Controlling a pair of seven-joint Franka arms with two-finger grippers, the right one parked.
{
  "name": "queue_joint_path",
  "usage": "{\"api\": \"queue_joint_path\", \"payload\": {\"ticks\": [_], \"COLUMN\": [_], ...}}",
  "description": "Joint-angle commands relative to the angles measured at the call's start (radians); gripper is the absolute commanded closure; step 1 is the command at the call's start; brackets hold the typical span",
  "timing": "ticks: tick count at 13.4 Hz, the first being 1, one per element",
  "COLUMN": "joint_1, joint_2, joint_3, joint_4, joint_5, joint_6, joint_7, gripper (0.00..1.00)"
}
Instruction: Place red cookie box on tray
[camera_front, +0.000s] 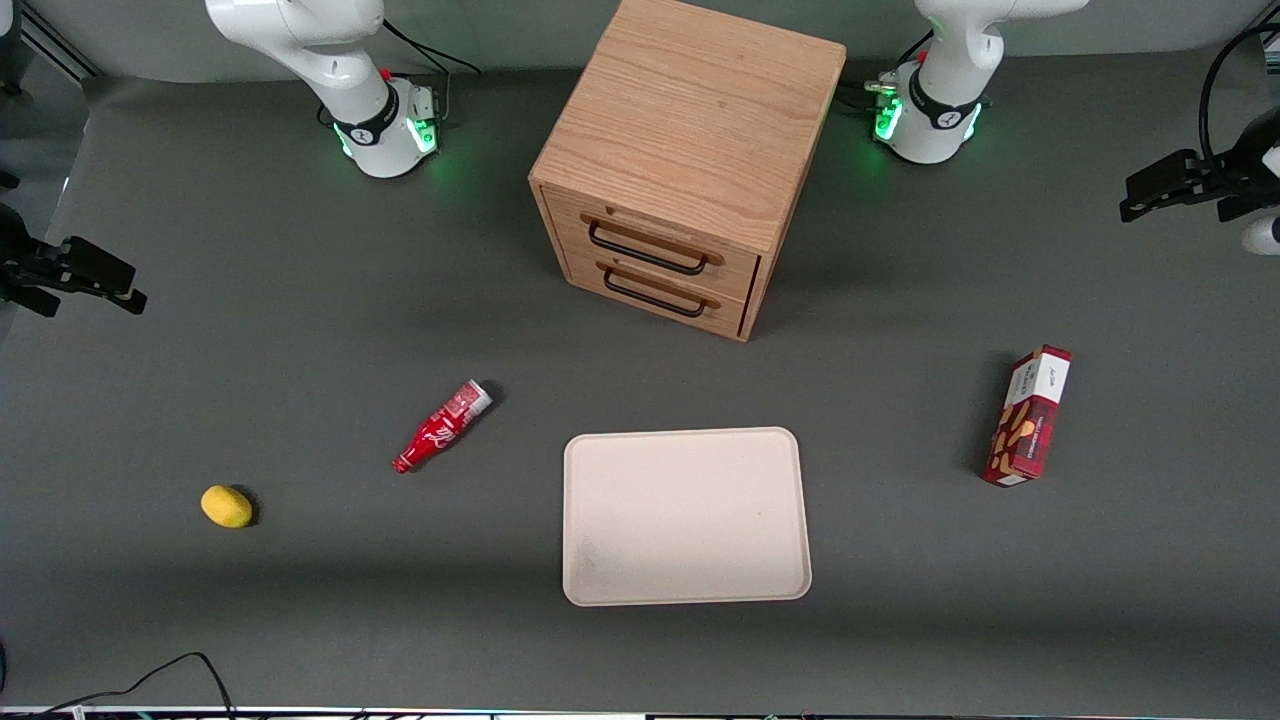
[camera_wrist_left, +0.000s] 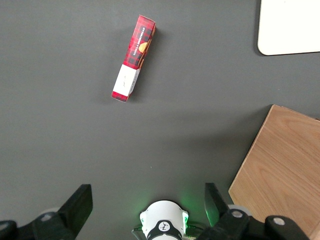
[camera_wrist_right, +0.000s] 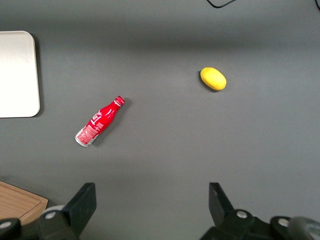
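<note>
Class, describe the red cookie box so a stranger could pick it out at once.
Start at the wooden drawer cabinet, then the beige tray in front of it. The red cookie box lies beside the tray, toward the working arm's end, below and to one side of the open gripper. Unlike the red bottle, it is rectangular, plaid, white-banded.

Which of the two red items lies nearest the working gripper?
The red cookie box, plaid with a white end band. The open gripper hangs above and to one side of it; the red bottle lies toward the parked arm.

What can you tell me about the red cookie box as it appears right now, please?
The red cookie box is a slim cardboard carton, dark red plaid with a white end band and cookie pictures. It lies on the grey table toward the working arm's end, apart from the tray, touching nothing else. The gripper hangs open well above and to one side of it.
</note>
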Motion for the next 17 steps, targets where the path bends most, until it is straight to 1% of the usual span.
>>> {"api": "queue_joint_path", "payload": {"ticks": [1, 6, 9, 10, 12, 14, 16, 17], "joint_1": [0.008, 0.006, 0.012, 0.012, 0.011, 0.012, 0.014, 0.015], "joint_2": [-0.002, -0.011, -0.007, 0.002, 0.033, 0.102, 0.177, 0.211], "joint_3": [-0.014, -0.013, 0.007, 0.039, 0.096, 0.145, 0.165, 0.165], "joint_4": [0.011, 0.013, 0.013, 0.008, -0.009, -0.015, -0.059, -0.093], "joint_5": [0.013, 0.014, 0.019, 0.042, 0.045, 0.047, 0.034, 0.030], "joint_6": [-0.006, -0.015, 0.000, 0.017, 0.081, 0.155, 0.271, 0.345], "joint_7": [-0.017, -0.014, 0.046, 0.127, 0.274, 0.430, 0.540, 0.564], "gripper": [0.00, 0.00, 0.00, 0.00, 0.00, 0.00, 0.00, 0.00]}}
